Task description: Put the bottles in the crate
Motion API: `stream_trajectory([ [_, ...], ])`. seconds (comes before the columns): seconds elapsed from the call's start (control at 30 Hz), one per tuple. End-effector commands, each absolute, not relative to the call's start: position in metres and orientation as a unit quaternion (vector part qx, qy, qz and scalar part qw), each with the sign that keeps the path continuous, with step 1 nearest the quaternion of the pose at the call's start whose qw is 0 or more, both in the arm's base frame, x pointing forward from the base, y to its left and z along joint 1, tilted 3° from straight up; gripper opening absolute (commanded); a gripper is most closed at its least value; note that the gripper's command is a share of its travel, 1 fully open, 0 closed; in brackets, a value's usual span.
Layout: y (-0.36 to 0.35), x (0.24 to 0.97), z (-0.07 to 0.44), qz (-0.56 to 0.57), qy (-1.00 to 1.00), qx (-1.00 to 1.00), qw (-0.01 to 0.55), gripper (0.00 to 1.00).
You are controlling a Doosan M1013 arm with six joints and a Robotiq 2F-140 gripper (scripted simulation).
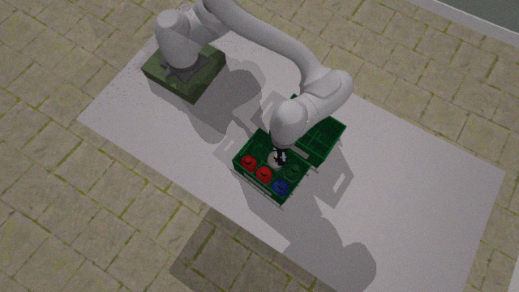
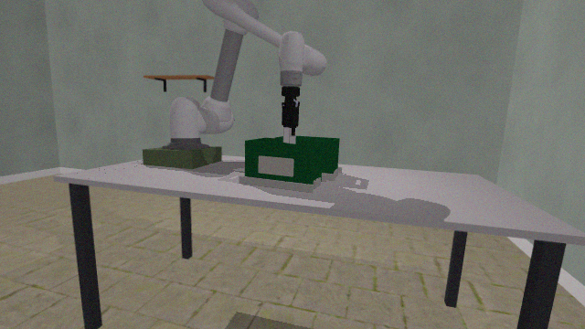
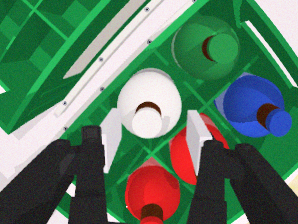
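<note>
My gripper [image 1: 280, 157] [image 2: 289, 137] [image 3: 154, 124] points down over the bottle crate [image 1: 258, 186] [image 2: 320, 157], fingers part open with nothing between them. The fingertips are at about rim height in the exterior view. A white bottle [image 1: 273, 161] [image 3: 150, 90] stands upright, just ahead of the fingers in the wrist view. The right finger overlaps a red bottle [image 1: 263, 174] [image 3: 182, 157]; another red bottle [image 1: 248, 163] [image 3: 152, 187] stands nearby. A green bottle [image 1: 293, 172] [image 3: 222, 47] and a blue bottle [image 1: 280, 187] [image 3: 250, 105] share the crate. No pick list is visible.
The other green crate [image 1: 336, 123] [image 3: 30, 55] stands close beside the bottle crate, partly hidden by the arm; its visible compartments are empty. The arm's base stands on a green block [image 1: 196, 95] [image 2: 169, 159] on the table [image 1: 405, 195] [image 2: 434, 192].
</note>
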State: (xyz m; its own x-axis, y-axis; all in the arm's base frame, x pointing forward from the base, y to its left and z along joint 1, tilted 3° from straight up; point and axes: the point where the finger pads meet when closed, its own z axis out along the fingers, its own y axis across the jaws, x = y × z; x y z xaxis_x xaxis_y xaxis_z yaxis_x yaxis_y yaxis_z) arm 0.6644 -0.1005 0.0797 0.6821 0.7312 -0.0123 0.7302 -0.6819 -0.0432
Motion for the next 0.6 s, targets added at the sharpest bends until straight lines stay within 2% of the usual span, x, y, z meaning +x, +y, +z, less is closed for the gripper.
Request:
stream_trajectory([
  [0.0, -0.097, 0.663, 0.071, 0.015, -0.401, -0.916, 0.019, 0.38],
  [0.57, -0.097, 0.662, 0.056, 0.015, -0.401, -0.916, 0.019, 0.38],
])
